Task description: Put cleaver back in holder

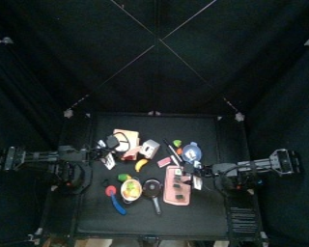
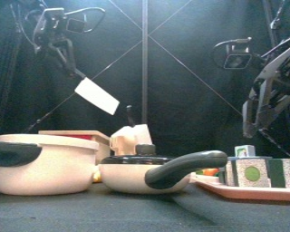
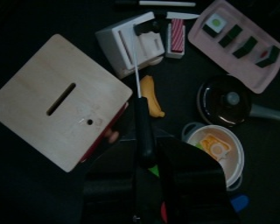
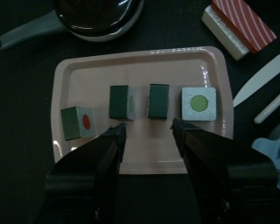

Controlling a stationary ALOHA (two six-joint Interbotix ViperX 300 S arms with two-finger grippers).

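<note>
The holder (image 3: pixel 49 109) is a boxy block with a tan-orange face and a slot in it. It lies on the table's left half (image 1: pixel 125 139). My left gripper (image 2: pixel 59 53) is shut on the cleaver's dark handle and holds it high in the air. The white blade (image 2: pixel 97 95) hangs slanted down. In the left wrist view the cleaver (image 3: pixel 143 131) shows edge-on beside the holder. My right gripper (image 4: pixel 146 129) is open and empty above the pink tray (image 4: pixel 143 66), to the right in the top view (image 1: pixel 200 172).
The pink tray carries several small blocks (image 4: pixel 159 101). A dark pan (image 2: pixel 148 170) and a cream pot (image 2: pixel 44 165) stand at the table's front. A banana (image 3: pixel 152 96) and a white box (image 3: pixel 129 44) lie near the holder. A red-and-white block (image 4: pixel 238 26) lies beyond the tray.
</note>
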